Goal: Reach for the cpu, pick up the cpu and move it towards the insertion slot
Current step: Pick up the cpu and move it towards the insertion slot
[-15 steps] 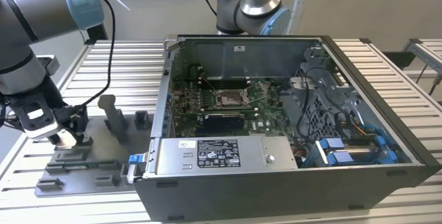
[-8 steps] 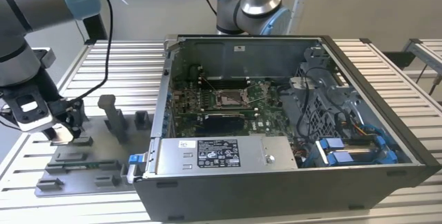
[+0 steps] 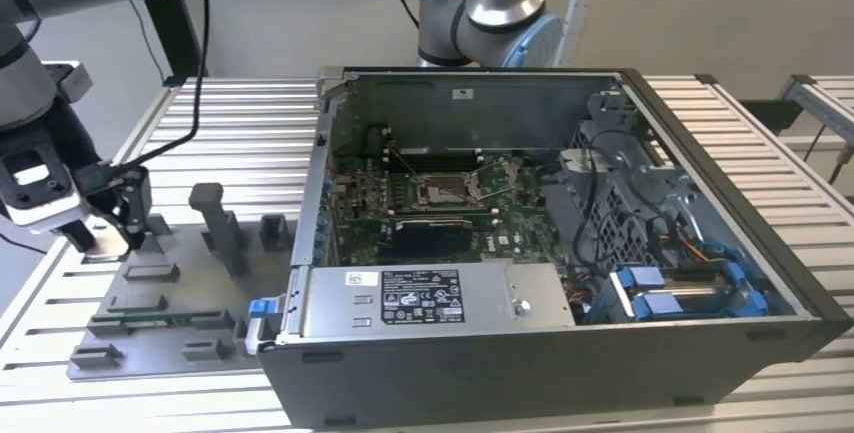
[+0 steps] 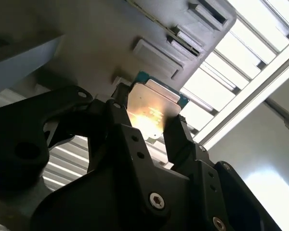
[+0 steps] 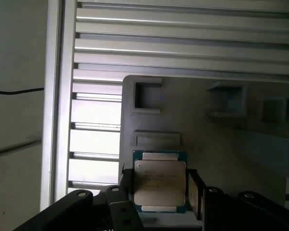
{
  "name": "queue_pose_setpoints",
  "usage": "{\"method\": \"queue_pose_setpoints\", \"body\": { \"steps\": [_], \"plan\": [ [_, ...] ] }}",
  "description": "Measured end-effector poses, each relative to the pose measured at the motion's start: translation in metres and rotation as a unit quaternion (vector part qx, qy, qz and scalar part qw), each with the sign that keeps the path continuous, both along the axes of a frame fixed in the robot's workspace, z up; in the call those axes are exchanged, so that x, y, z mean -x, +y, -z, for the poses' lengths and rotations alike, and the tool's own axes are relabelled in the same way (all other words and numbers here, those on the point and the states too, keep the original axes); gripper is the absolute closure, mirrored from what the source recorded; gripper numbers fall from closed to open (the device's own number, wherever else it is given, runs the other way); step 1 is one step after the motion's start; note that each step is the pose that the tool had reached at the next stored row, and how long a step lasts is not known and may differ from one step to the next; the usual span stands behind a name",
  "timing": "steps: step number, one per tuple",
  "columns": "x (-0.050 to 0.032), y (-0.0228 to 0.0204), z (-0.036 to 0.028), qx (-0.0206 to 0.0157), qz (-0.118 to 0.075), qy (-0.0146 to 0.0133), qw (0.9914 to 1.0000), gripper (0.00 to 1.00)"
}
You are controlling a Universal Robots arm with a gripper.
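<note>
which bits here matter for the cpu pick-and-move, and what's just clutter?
In the job: cpu, gripper, insertion slot inside the computer case.
Just lying about: grey fixture blocks, power supply, blue drive brackets, second arm behind the case.

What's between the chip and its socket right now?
The case's side wall rises between the chip, at the pincer over the grey tray, and the socket inside the open-topped case. An upright tray post also stands on that side.
</note>
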State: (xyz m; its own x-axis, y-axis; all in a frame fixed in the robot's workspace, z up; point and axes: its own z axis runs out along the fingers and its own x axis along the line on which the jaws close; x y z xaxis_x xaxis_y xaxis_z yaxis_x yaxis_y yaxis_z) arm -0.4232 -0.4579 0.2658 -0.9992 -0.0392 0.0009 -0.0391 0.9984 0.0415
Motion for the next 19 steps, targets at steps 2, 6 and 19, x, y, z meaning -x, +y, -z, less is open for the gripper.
{"method": "queue_pose_setpoints", "body": {
  "steps": [2,6,19],
  "plan": [
    [0.0000,0.0000,-0.0016,0.0000,0.000,0.0000,1.00000,1.00],
    [0.0000,0.0000,-0.0080,0.0000,0.000,0.0000,1.00000,1.00],
    [0.0000,0.0000,-0.0393,0.0000,0.000,0.0000,1.00000,1.00]
  ]
}}
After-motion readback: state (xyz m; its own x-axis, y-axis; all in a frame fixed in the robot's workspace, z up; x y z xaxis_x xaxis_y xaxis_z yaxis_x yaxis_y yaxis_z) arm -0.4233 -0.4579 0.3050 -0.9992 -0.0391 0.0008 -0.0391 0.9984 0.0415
